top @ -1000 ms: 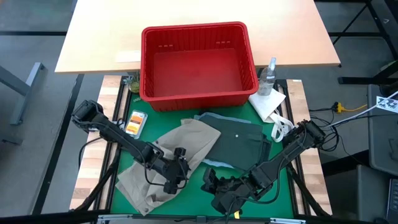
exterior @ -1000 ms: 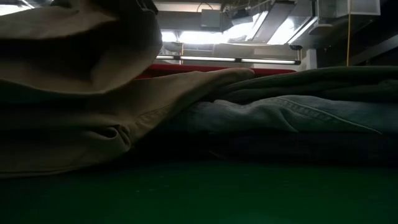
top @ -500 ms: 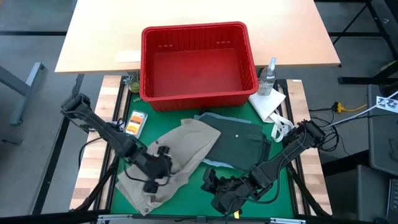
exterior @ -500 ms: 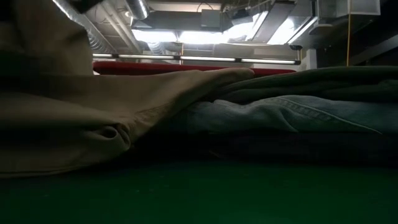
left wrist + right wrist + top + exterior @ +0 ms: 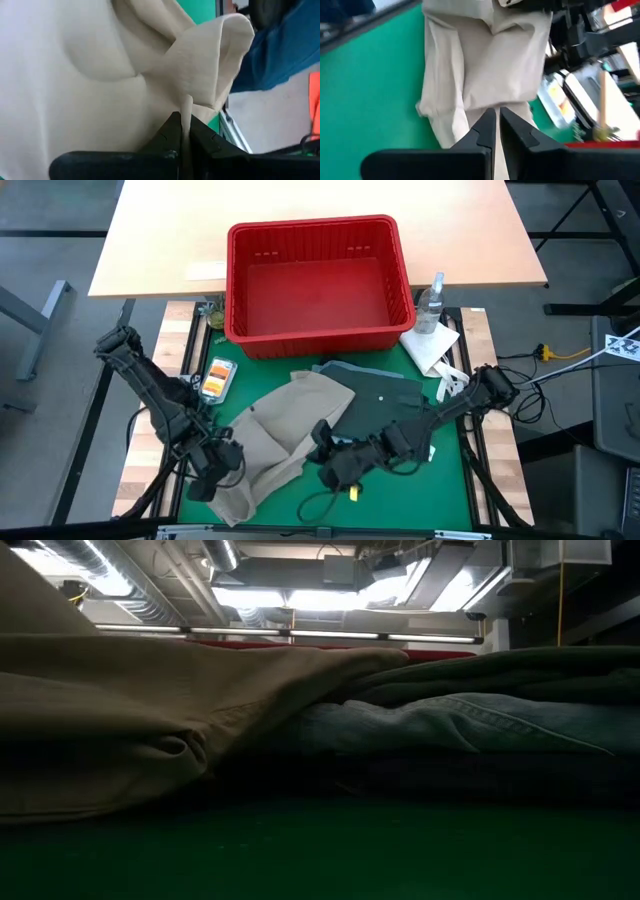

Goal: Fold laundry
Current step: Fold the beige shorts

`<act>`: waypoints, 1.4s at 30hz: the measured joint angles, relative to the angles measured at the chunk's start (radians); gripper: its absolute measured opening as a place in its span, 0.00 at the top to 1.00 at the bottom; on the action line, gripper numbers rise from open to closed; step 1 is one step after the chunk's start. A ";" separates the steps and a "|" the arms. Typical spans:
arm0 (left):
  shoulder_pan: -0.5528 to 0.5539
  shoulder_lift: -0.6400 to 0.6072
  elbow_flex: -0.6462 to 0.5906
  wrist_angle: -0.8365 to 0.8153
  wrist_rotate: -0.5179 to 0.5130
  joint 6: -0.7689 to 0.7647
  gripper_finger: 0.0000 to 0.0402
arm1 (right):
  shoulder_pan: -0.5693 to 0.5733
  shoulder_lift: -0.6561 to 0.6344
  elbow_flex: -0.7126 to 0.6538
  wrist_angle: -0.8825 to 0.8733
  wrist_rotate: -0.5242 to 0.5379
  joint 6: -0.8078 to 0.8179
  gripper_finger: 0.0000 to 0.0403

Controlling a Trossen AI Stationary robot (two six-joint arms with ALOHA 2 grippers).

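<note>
The beige khaki piece (image 5: 290,420) lies slantwise on the green mat (image 5: 400,485), its far end resting on the pile of other laundry. That pile holds a dark olive piece (image 5: 390,405) on top of light blue denim (image 5: 440,725). My left gripper (image 5: 205,472) is at the mat's near left, shut on the beige piece. My right gripper (image 5: 322,460) is shut and stands over the beige piece's near right edge (image 5: 470,85). Whether it touches the cloth I cannot tell. My left gripper pinches an upstanding fold of the beige piece (image 5: 186,106) between its two fingertips. The fingers come from above, pointing steeply down. The fold rises in a loose loop beyond the fingers, while the rest of the piece lies slack on the mat.
A red plastic basket (image 5: 310,228) stands at the mat's far edge. Beside it on the right are a spray bottle (image 5: 434,298) and a white cloth (image 5: 430,348). An orange packet (image 5: 216,377) lies at the far left. Bare green mat shows along the near edge.
My left gripper has kept hold of the beige piece near its middle. It has gone toward the table's left and near edges, drawing that fold along, while the far end stayed on the pile. My right gripper has moved from the near edge toward the beige piece, still shut.
</note>
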 joint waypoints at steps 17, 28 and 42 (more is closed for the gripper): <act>-0.202 0.000 0.000 -0.071 -0.026 -0.395 0.99 | -0.192 0.001 -0.328 0.254 -0.136 0.135 0.94; -0.237 0.000 0.000 -0.078 -0.064 -0.762 0.81 | -0.187 0.001 -0.373 0.255 -0.218 0.183 0.94; -0.324 0.013 0.000 -0.098 0.168 -0.847 0.66 | -0.183 0.001 -0.372 0.256 -0.242 0.169 0.94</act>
